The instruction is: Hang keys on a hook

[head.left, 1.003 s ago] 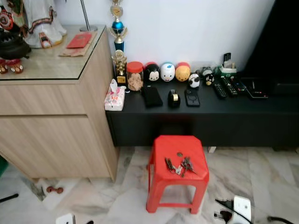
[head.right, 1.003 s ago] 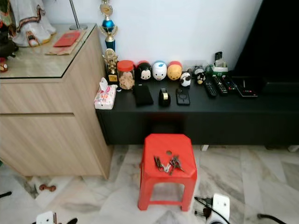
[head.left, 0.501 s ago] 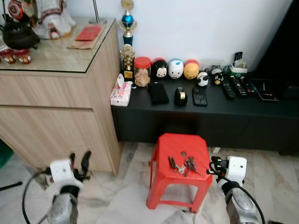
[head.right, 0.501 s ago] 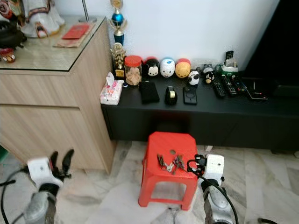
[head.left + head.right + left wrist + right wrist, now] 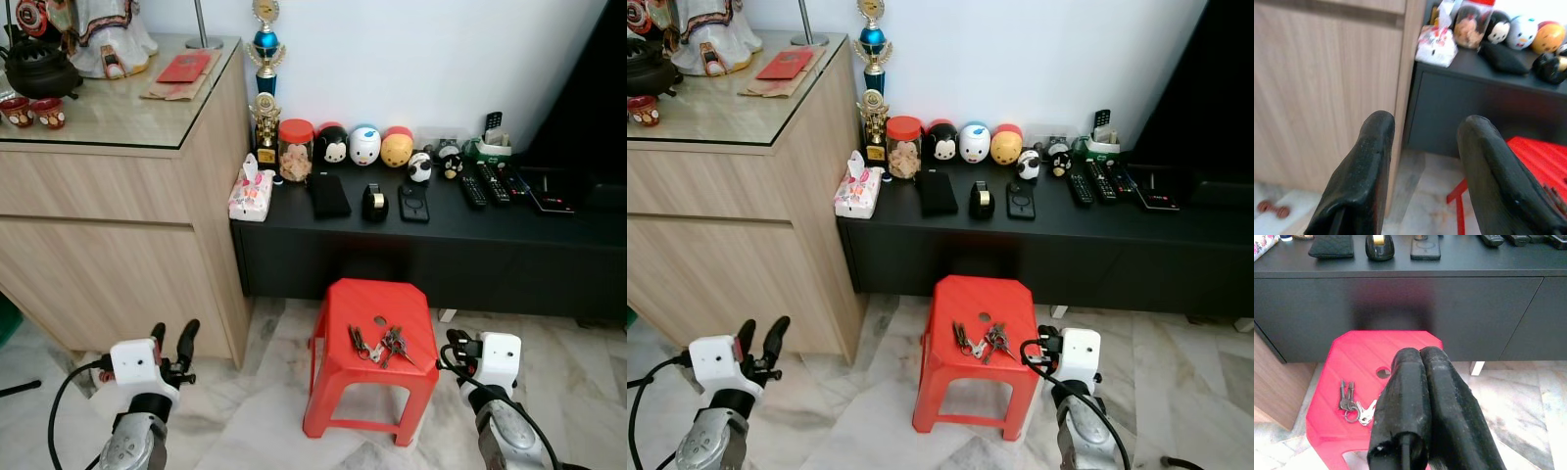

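A light wooden cabinet [image 5: 118, 245] stands just ahead of the left gripper [image 5: 172, 338], whose two black fingers are spread apart with nothing between them. Beyond both grippers runs a low black TV console [image 5: 431, 245], its top lined with round cartoon figurines [image 5: 364, 147], a red-lidded jar [image 5: 295, 152] and remote controls [image 5: 490, 181]. Between the two grippers, nearer the right one, stands a red plastic stool [image 5: 372, 357]. The right gripper [image 5: 454, 345] hovers just beside the stool's edge, its fingers [image 5: 1425, 396] pressed together and empty. The bunch of keys [image 5: 380, 344] lies on the stool seat, near the right gripper and apart from it.
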Available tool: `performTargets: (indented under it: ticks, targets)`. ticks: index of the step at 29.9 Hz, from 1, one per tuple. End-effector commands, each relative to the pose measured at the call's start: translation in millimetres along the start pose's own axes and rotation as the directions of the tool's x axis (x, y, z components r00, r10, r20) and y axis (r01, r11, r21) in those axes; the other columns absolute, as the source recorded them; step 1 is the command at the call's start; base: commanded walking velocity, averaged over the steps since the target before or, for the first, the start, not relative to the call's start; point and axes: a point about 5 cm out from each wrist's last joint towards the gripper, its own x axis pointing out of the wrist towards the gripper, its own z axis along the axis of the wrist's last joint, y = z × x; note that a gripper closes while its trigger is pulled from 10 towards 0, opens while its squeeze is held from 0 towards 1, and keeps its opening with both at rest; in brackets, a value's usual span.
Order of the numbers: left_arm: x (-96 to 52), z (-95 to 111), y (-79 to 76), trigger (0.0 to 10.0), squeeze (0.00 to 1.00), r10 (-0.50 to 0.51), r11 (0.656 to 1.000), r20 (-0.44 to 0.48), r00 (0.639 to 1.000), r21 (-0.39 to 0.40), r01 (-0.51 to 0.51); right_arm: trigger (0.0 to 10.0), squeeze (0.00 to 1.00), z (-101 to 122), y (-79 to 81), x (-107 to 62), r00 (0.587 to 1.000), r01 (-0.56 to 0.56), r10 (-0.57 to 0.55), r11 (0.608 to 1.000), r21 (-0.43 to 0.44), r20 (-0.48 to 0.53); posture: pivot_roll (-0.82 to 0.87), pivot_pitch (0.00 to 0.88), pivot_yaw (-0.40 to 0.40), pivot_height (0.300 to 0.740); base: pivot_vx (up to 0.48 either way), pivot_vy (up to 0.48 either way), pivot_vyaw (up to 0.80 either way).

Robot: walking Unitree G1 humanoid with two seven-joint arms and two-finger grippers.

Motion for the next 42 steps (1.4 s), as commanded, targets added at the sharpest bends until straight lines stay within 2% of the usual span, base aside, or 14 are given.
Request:
performTargets:
  ticks: [1, 2, 3, 4, 12, 31, 32, 42]
  targets:
    - [-0.3, 1.7, 0.0, 10.0, 0.0, 0.0, 1.0, -0.005, 1.0, 0.0, 0.0, 10.0, 0.0, 2.2, -5.7, -0.5, 1.0, 0.015, -0.015, 1.0, -0.001, 0.004, -0.04, 0.0, -0.069, 0.74, 0.0, 0.0, 0.0]
    - [-0.5, 1.6, 0.4, 10.0, 0.0, 0.0, 1.0, -0.011, 1.0, 0.007, 0.0, 10.0, 0.0, 3.1, -5.4, -0.4, 1.0, 0.013, -0.013, 1.0, 0.007, 0.01, -0.04, 0.0, -0.068, 0.74, 0.0, 0.0, 0.0]
    - [-0.8, 0.4, -0.2, 10.0, 0.62, -0.006, 1.0, -0.026, 1.0, 0.023, 0.006, 10.0, 0.86, 5.2, -4.9, 0.2, 1.0, 0.006, -0.007, 1.0, 0.01, 0.022, -0.04, 0.0, -0.068, 0.74, 0.0, 0.0, 0.0]
    - [-1.0, 0.5, -0.2, 10.0, 1.0, -0.002, 1.0, -0.027, 1.0, 0.028, 0.003, 10.0, 1.0, 7.4, -5.0, 0.8, 0.999, 0.008, -0.008, 1.0, 0.013, 0.034, -0.04, 0.0, -0.067, 0.74, 0.0, 0.0, 0.0]
    - [-0.3, 3.7, -2.9, 10.0, 1.0, -0.034, 0.999, -0.027, 0.999, 0.012, 0.035, 10.0, 1.0, 8.3, -9.4, -0.4, 0.999, 0.018, -0.018, 1.0, 0.014, 0.039, -0.04, 0.0, -0.065, 0.74, 0.0, 0.0, 0.0]
    - [-1.8, 4.6, 1.1, 10.0, 1.0, -0.031, 0.999, -0.047, 0.998, 0.02, 0.032, 10.0, 1.0, 6.5, -12.5, -4.1, 0.999, 0.026, -0.027, 1.0, 0.017, 0.041, -0.05, 0.0, -0.055, 0.74, 0.0, 0.0, 0.0]
    - [-1.1, 4.8, 2.0, 10.0, 0.0, -0.031, 0.999, -0.052, 0.998, 0.018, 0.032, 10.0, 0.0, 7.8, -13.1, -3.4, 0.999, 0.029, -0.03, 0.999, 0.019, 0.043, -0.05, 0.0, -0.054, 0.74, 0.0, 0.0, 0.0]
    - [3.2, 8.6, 2.2, 10.0, 0.0, -0.033, 0.999, -0.045, 0.998, 0.009, 0.033, 10.0, 0.0, 9.5, -13.6, -0.8, 0.998, 0.042, -0.042, 0.999, 0.018, 0.037, -0.05, 0.0, -0.054, 0.74, 0.0, 0.0, 0.0]
